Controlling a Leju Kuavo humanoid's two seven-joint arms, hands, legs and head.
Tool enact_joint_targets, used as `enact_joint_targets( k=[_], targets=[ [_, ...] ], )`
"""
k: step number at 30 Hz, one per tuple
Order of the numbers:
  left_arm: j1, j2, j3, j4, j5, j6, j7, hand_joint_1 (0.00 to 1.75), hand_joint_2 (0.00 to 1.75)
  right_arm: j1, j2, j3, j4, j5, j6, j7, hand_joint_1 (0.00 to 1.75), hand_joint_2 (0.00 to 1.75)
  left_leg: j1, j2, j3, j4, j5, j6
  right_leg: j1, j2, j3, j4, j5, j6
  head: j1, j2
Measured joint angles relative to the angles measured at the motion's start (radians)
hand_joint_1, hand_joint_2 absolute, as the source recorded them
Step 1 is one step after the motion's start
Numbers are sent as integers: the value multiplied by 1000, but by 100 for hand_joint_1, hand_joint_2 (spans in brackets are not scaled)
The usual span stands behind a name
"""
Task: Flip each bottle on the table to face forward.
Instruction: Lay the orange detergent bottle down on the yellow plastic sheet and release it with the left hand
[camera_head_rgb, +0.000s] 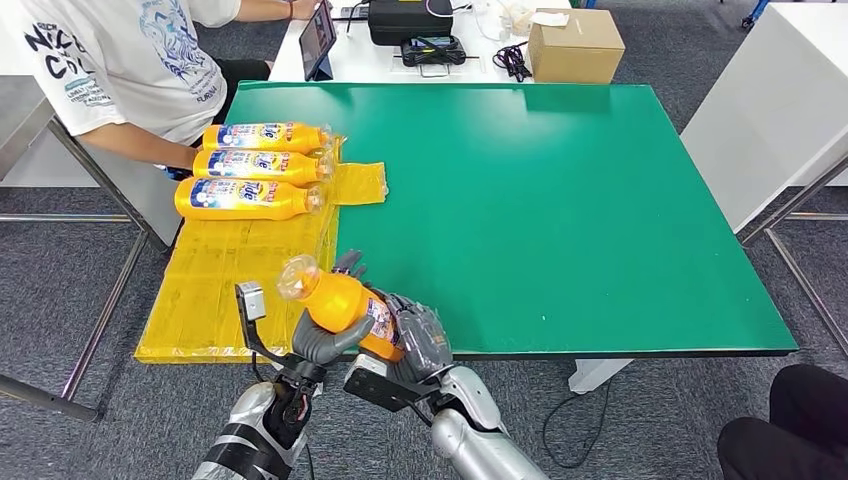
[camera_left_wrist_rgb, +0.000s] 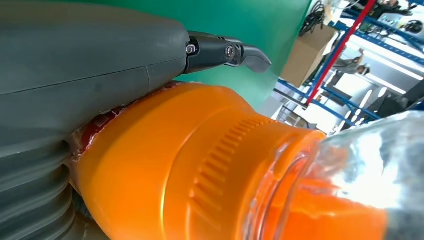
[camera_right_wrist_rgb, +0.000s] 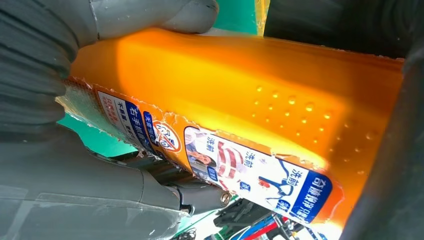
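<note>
Grey carpet (camera_head_rgb: 660, 420) covers the floor. A green-topped counter (camera_head_rgb: 560, 200) fills the centre of the frame; behind it, a white desk (camera_head_rgb: 460, 68) carries a cardboard box (camera_head_rgb: 575, 45). Another white table (camera_head_rgb: 775, 100) stands at the right.

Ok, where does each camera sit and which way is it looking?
Head: high on the body, looking down at the green table; left hand and right hand hold a bottle.
Left wrist: behind the left hand, along the bottle toward its cap.
Right wrist: behind the right hand, at the bottle's label.
All share the bottle.
</note>
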Motion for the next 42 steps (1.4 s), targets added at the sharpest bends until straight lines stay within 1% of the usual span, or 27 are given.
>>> enact_joint_targets(
  k=[1,6,20,31,33,35,37,42],
  targets=[
    [1,0,0,-2,0,0,-6,175,175,-1,0,0,0,-7,5,-2,175,175,0,0,0,0,0,0,0,0,0,0,0,0,0,0],
    [14,0,1,-30,-12,5,-32,175,175,-6,1,0,-3,-40,30,-13,175,175,0,0,0,0,0,0,0,0,0,0,0,0,0,0],
    [18,-1,6,-52,-18,14,-40,175,175,-8,7,0,-9,-47,38,-16,175,175,0,0,0,0,0,0,0,0,0,0,0,0,0,0],
    [41,-6,6,-121,-63,64,-66,175,175,-11,12,1,-39,-89,90,-17,174,175,0,0,0,0,0,0,0,0,0,0,0,0,0,0],
    [43,-6,6,-128,-69,71,-67,175,175,-11,14,1,-43,-94,94,-17,87,175,0,0,0,0,0,0,0,0,0,0,0,0,0,0],
    [43,-8,7,-134,-83,91,-74,175,175,-10,15,1,-45,-95,94,-14,0,87,0,0,0,0,0,0,0,0,0,0,0,0,0,0],
    [41,-10,7,-143,-108,130,-88,175,175,-6,15,2,-48,-97,93,-5,0,0,0,0,0,0,0,0,0,0,0,0,0,0,0,0],
    [26,-12,30,-170,-209,307,-110,175,175,17,12,-7,-103,-145,89,34,0,0,0,0,0,0,0,0,0,0,0,0,0,0,0,0]
  ],
)
